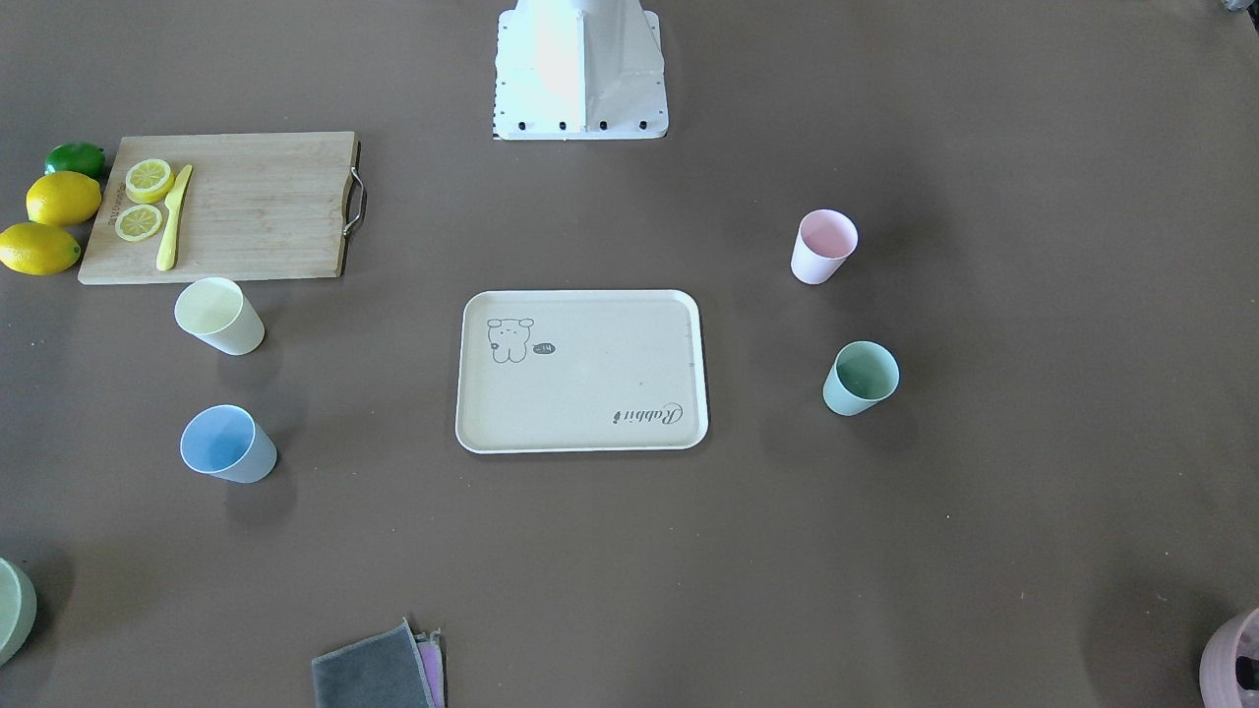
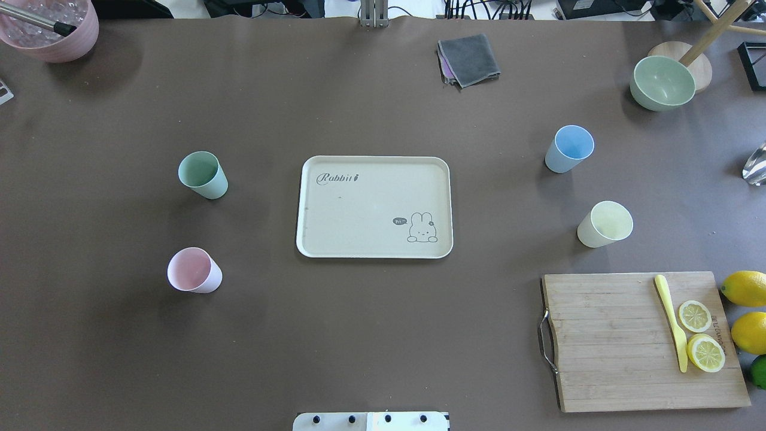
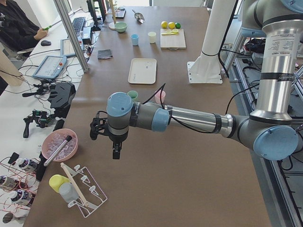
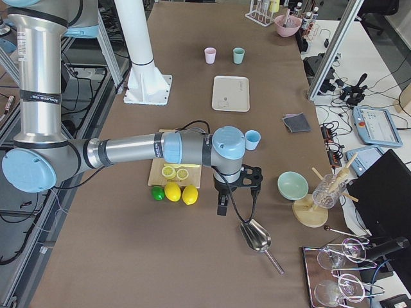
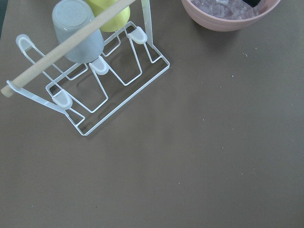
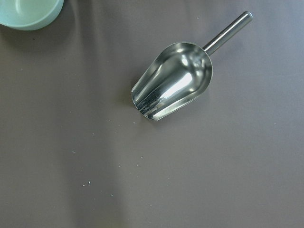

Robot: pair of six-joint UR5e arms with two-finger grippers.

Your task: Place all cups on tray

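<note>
The beige tray [image 2: 359, 209] lies flat at the table's middle with nothing on it. All four cups stand upright on the table, apart from the tray. The mint green cup [image 2: 203, 175] and the pale pink cup [image 2: 193, 270] stand on its left. The light blue cup [image 2: 570, 148] and the pale yellow cup [image 2: 605, 224] stand on its right. My left gripper [image 3: 116, 151] hangs over the table's left end, far from the cups. My right gripper [image 4: 221, 206] hangs over the right end above a metal scoop [image 6: 173, 83]. I cannot tell whether either is open or shut.
A wooden cutting board [image 2: 610, 341] with lemon slices and a yellow knife [image 2: 671, 320] lies near right, with lemons [image 2: 745, 288] beside it. A green bowl [image 2: 662, 82], a grey cloth [image 2: 470, 58] and a pink bowl [image 2: 51, 27] of ice sit at the far edge. A white wire rack [image 5: 102, 85] stands at the left end.
</note>
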